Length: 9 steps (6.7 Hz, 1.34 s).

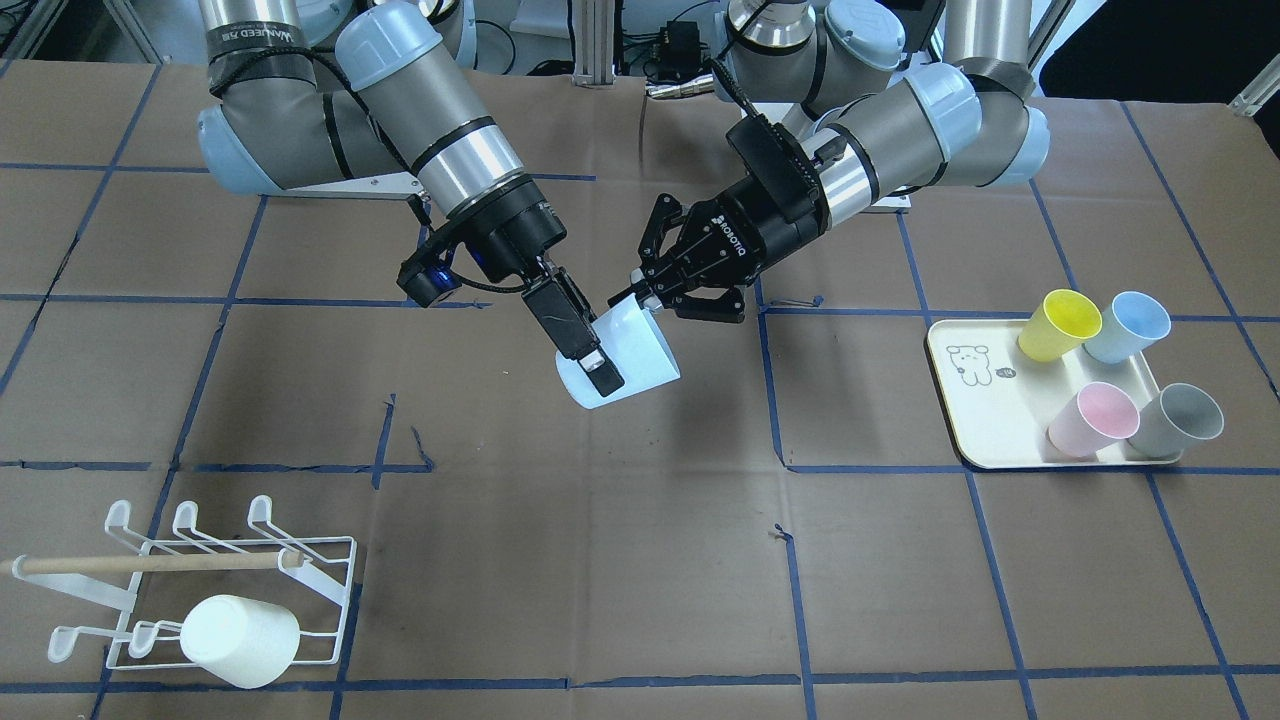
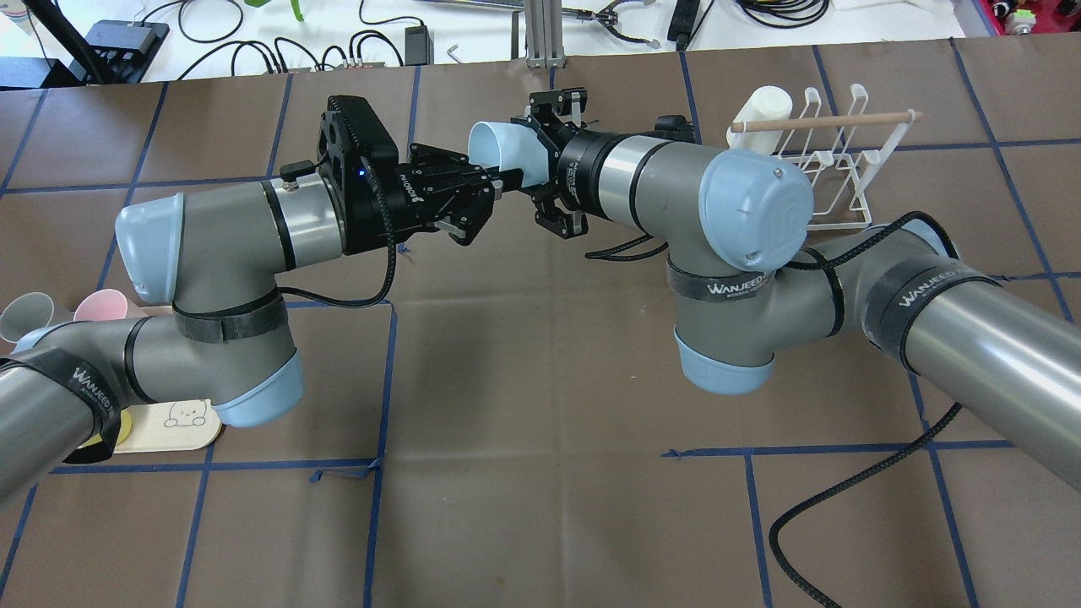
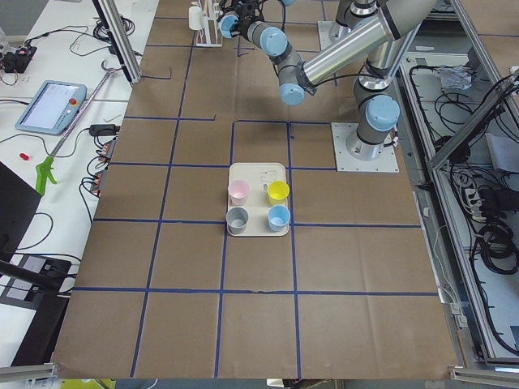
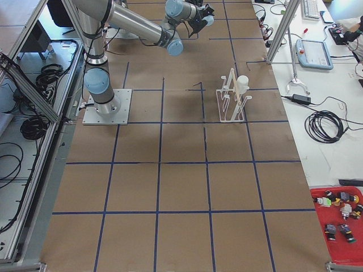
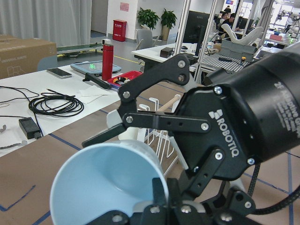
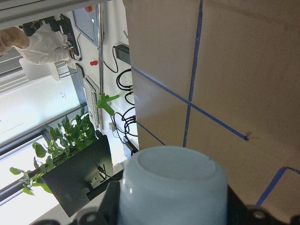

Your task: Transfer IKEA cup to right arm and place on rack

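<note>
Brown paper-covered bench (image 1: 620, 560) gridded with blue tape. The pale blue cup (image 1: 625, 355) hangs in mid-air between both arms: right gripper (image 1: 585, 345) jaws are closing around its wall, left gripper (image 1: 660, 290) jaws pinch its rim. Light, rigid, smooth plastic, probably slippery; a grip across the wall near the base suits racking on the rack (image 1: 200, 590).

Robotics laboratory, open-plan, set up for data recording. Evidence: two arms bolted to a large table (image 4: 187, 187) covered in brown paper and gridded with blue tape; aluminium-profile frame posts (image 4: 282, 28) at the table edges; a tablet-like device (image 3: 50, 106) on the white side bench; loose coiled cables (image 4: 324, 126) and power bricks; red parts tray (image 4: 340, 226) holding small fittings. Further back, in the left wrist view: workbenches with monitors, potted plants (image 5: 149, 18), cardboard box (image 5: 28, 50), seated people at desks.
</note>
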Each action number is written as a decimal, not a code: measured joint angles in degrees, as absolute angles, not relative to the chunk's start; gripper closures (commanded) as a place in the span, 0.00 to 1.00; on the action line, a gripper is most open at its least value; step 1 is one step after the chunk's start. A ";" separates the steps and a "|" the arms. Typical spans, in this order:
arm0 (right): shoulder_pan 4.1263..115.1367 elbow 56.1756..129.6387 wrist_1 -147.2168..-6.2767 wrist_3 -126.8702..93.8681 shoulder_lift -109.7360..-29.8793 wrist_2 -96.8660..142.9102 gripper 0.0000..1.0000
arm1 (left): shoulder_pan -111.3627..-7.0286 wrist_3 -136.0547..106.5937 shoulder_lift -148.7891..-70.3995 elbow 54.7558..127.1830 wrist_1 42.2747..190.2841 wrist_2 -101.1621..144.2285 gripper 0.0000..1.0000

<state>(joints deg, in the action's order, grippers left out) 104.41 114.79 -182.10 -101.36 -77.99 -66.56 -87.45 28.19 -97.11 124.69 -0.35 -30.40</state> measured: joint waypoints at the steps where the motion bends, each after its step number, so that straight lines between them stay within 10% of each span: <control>1: 104.40 114.78 -182.14 -101.16 -77.98 -66.47 0.58 | -87.46 28.15 -97.11 124.59 -0.34 -30.57 0.57; 4: 104.42 114.83 -182.11 -100.93 -78.01 -66.42 0.59 | -87.45 26.12 -97.13 124.32 -0.47 -31.07 0.01; 9: 102.79 114.15 -182.29 -98.33 -76.99 -66.48 0.78 | -79.90 20.95 -93.45 125.46 -0.28 -31.06 0.00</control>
